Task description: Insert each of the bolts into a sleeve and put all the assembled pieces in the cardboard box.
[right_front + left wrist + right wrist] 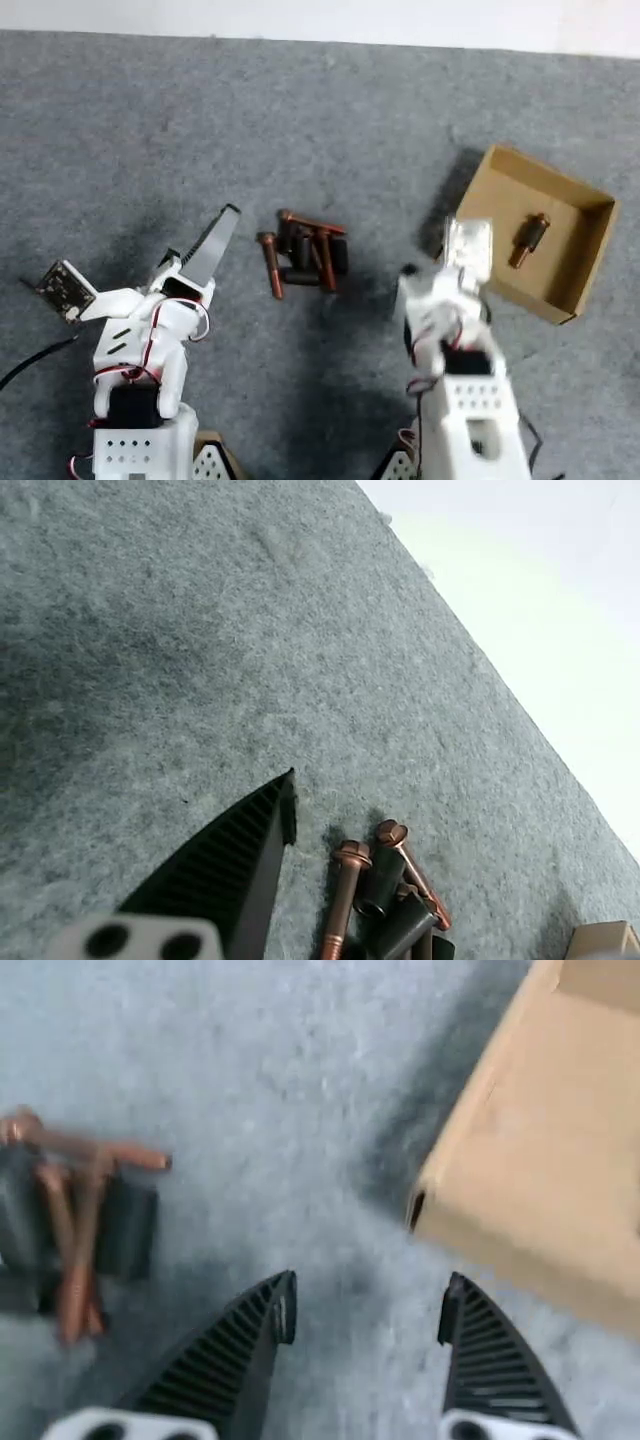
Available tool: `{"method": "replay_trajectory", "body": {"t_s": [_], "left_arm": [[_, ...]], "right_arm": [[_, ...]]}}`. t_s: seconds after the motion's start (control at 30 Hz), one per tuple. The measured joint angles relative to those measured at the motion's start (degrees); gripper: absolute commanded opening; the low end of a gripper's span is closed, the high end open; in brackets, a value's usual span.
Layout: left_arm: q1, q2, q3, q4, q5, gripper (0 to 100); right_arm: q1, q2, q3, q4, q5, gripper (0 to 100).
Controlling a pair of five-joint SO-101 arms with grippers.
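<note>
Several copper bolts [272, 265] and black sleeves [340, 255] lie in a loose pile mid-table. The same pile shows in the left wrist view as bolts [343, 890] and sleeves [385, 885], and in the right wrist view as bolts [75, 1250] and a sleeve [128, 1230]. The cardboard box [590, 250] at the right holds one assembled bolt and sleeve [530, 238]. My left gripper [205, 240] stands open just left of the pile, one black finger [250, 850] near a bolt head. Between pile and box [540, 1160], my right gripper [365, 1310] is open and holds nothing.
Grey carpet-like cloth [300, 120] covers the table, bare toward the far side. A pale strip [400, 20] lies beyond the cloth's far edge. A corner of the box [605, 940] shows in the left wrist view.
</note>
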Motion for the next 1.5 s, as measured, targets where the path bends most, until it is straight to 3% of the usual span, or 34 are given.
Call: {"method": "replay_trajectory", "body": {"t_s": [0.37, 1.3, 1.43, 1.5], "left_arm": [[2.55, 0.0, 0.35, 0.0, 0.0, 59], [0.53, 0.0, 0.35, -0.09, -2.2, 59], [0.53, 0.0, 0.35, -0.09, -2.2, 59], [0.53, 0.0, 0.35, -0.09, -2.2, 59]], "right_arm": [[-0.18, -18.11, 5.63, -0.7, -0.09, 21.0], [-2.02, -18.99, 5.71, -0.7, -0.09, 21.0], [-2.37, -19.08, 5.71, 5.54, -0.18, 21.0], [-5.8, -19.08, 5.63, 7.82, -0.18, 20.9]]}}
